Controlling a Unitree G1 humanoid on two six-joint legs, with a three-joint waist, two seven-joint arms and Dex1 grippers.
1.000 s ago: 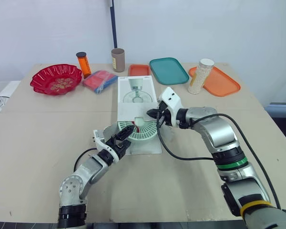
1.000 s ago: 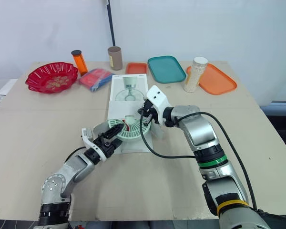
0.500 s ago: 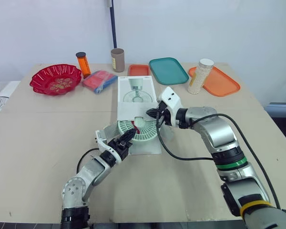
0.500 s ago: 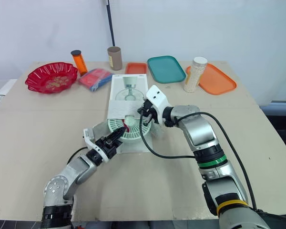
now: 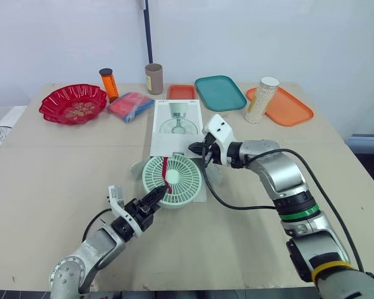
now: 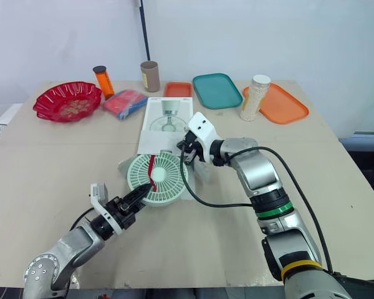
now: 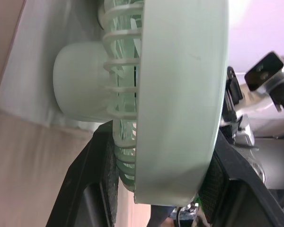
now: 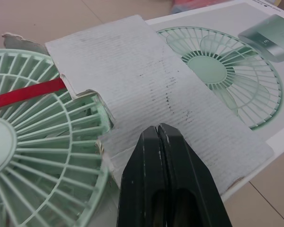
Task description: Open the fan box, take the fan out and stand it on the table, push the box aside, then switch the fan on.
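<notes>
Fan [image 5: 172, 181] lies face up just outside the near mouth of the box [image 5: 177, 124], its near-left rim clamped between the left fingers [image 7: 85, 179]. Pull straight toward the robot, then tip it upright on the surface [image 5: 62, 162]. Farther right, the right fingers [image 8: 146, 179], pressed together, rest on the box's torn flap; they should bear down so the box cannot follow.

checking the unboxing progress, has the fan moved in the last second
Yes. The fan, held by the left gripper, has slid out of the box toward the robot, farther from the teal tray.
</notes>
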